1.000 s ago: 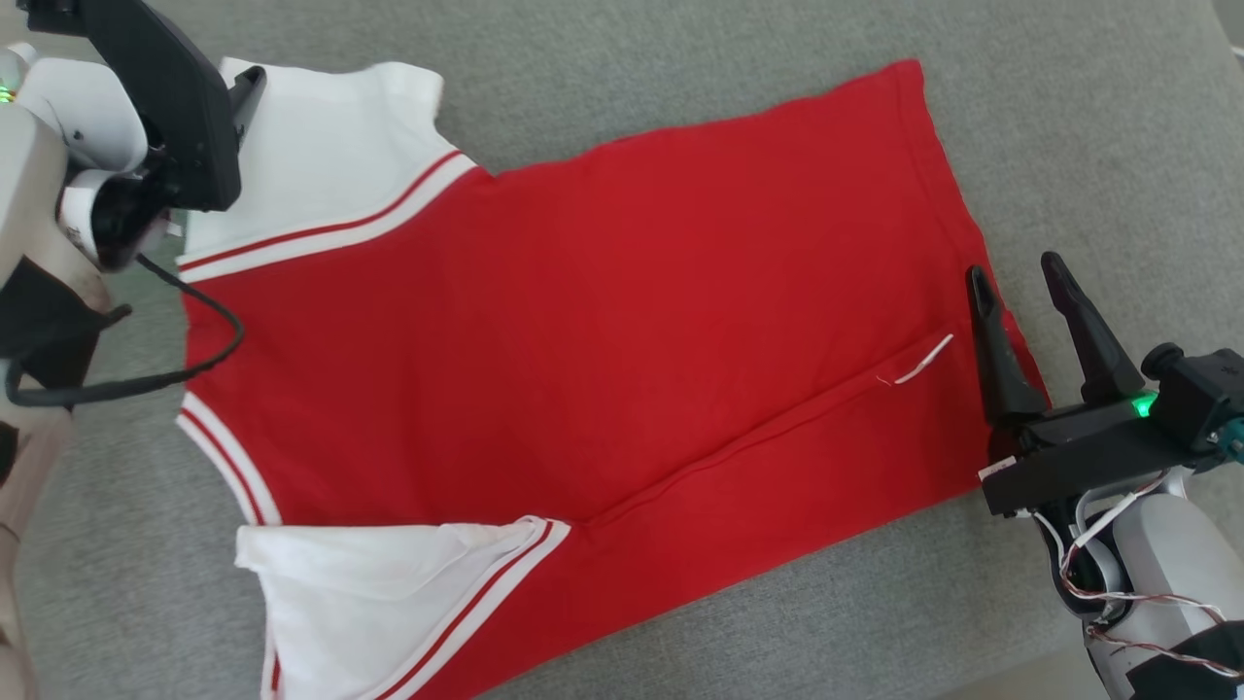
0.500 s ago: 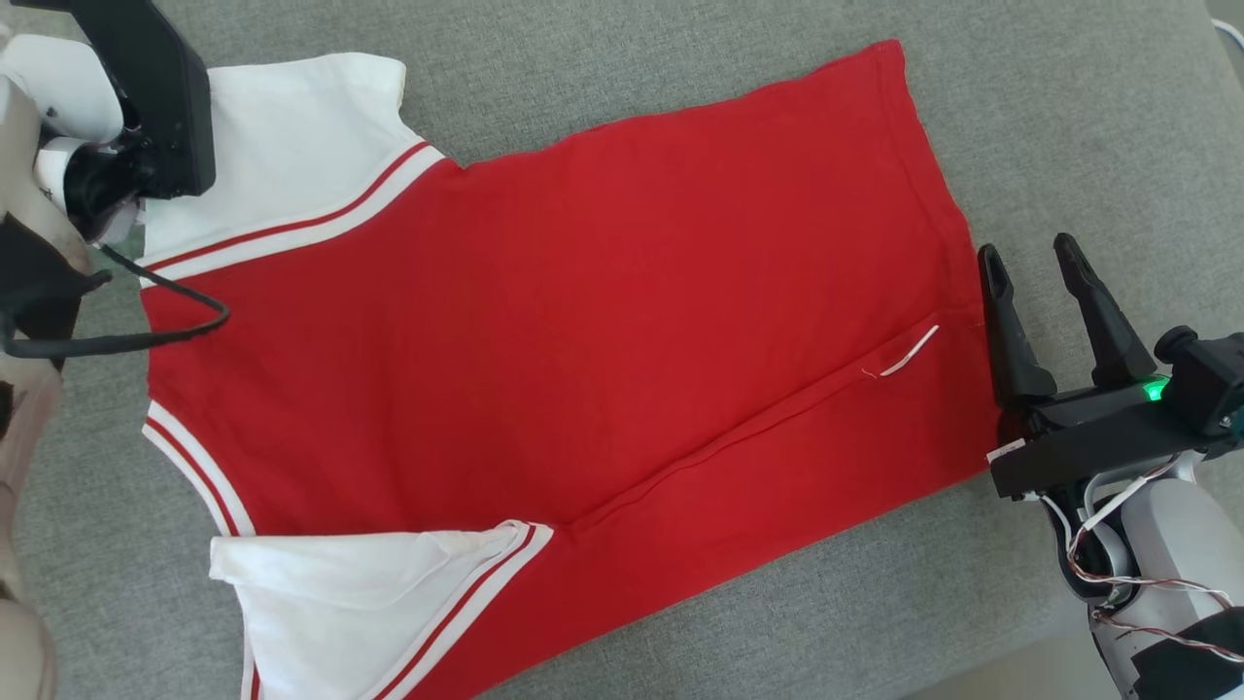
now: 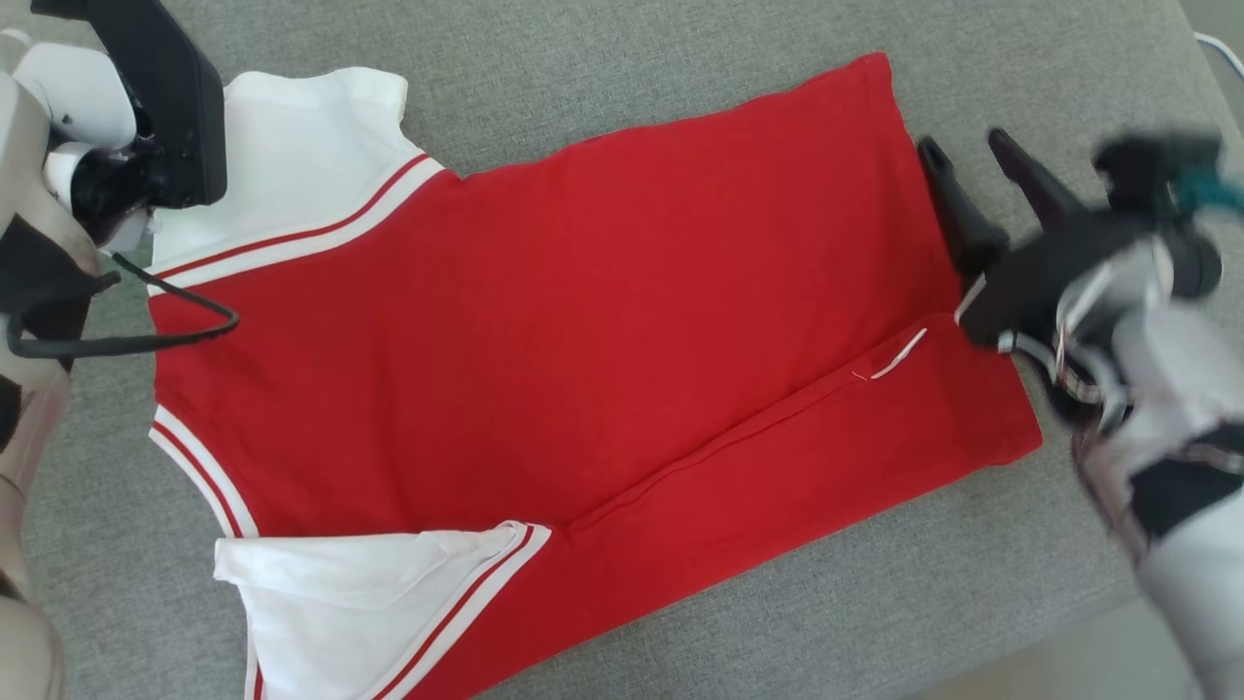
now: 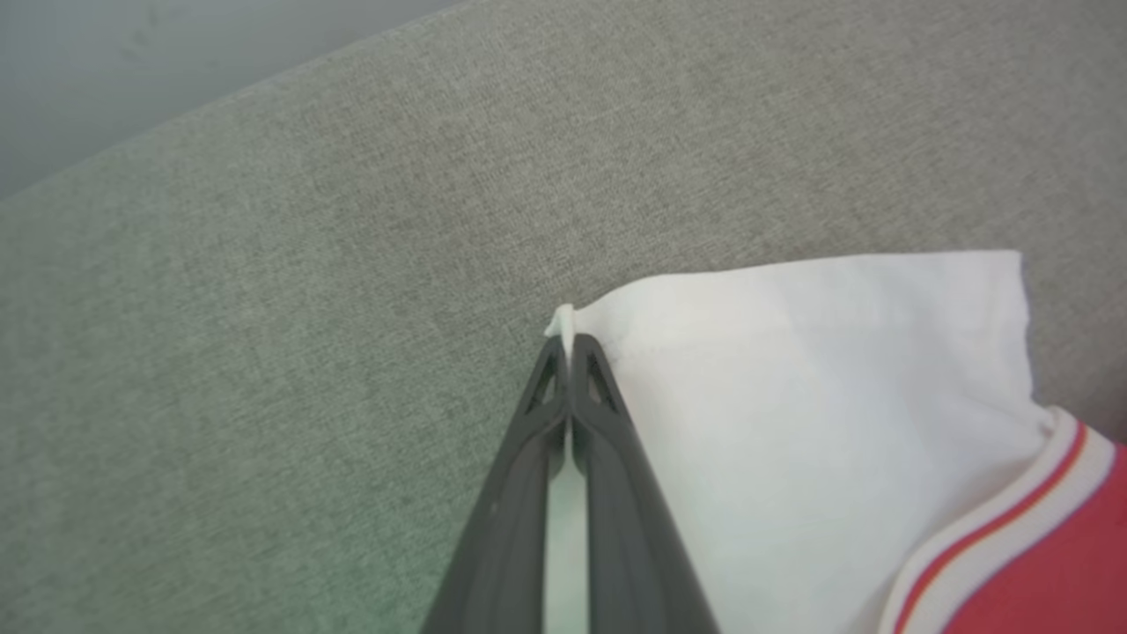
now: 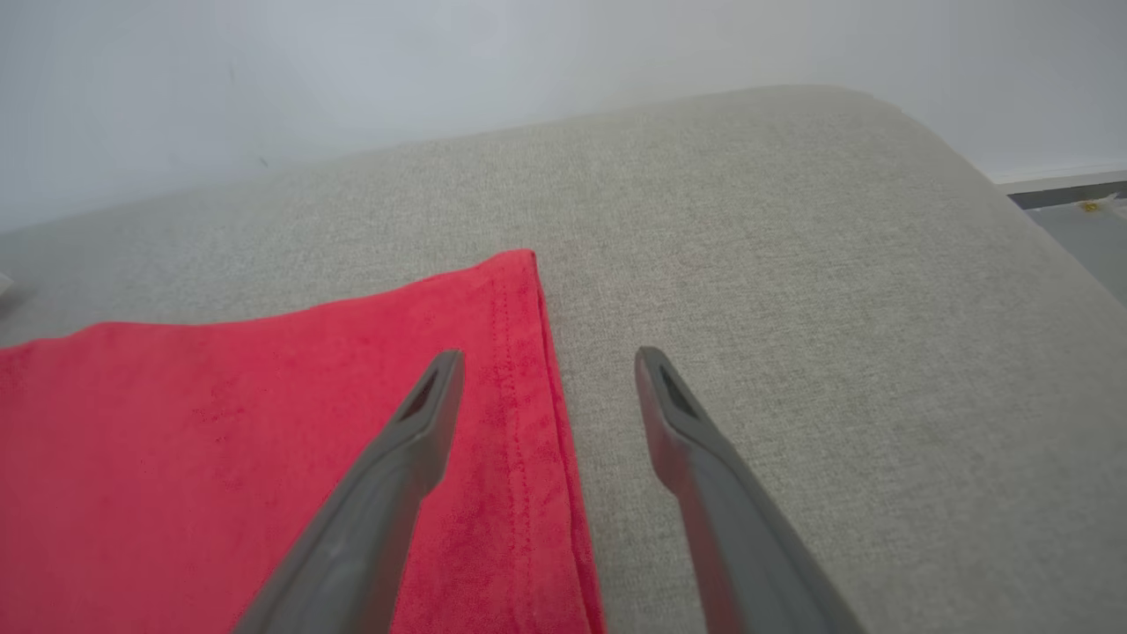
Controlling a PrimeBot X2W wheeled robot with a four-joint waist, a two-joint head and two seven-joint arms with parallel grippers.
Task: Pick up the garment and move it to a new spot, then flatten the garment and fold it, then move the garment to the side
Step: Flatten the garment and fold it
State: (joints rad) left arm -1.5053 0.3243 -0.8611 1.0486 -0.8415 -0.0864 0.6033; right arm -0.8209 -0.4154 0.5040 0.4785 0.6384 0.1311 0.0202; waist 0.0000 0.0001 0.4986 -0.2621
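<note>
The garment [image 3: 583,321], red with white sleeves and red-striped trim, lies spread flat on the grey cushion [image 3: 680,58]. My left gripper [image 4: 568,339] is shut on the outer corner of the far white sleeve [image 4: 792,396], and a bit of white cloth pokes out past its tips. In the head view its black housing [image 3: 170,107] covers that sleeve's edge [image 3: 301,146]. My right gripper [image 3: 964,144] is open and blurred, beside the red hem near its far corner. In the right wrist view it [image 5: 548,357] straddles the hem edge [image 5: 519,370], one finger over red cloth, one over cushion.
A black cable [image 3: 146,340] loops from my left arm over the garment's neck side. The near white sleeve [image 3: 369,593] is folded onto the body. A small white tag [image 3: 899,355] lies by a long crease. The cushion's front edge [image 3: 1030,642] runs at lower right.
My left gripper has closed on the far sleeve's corner. My right arm has swung up along the hem from its near end towards the far corner, staying open.
</note>
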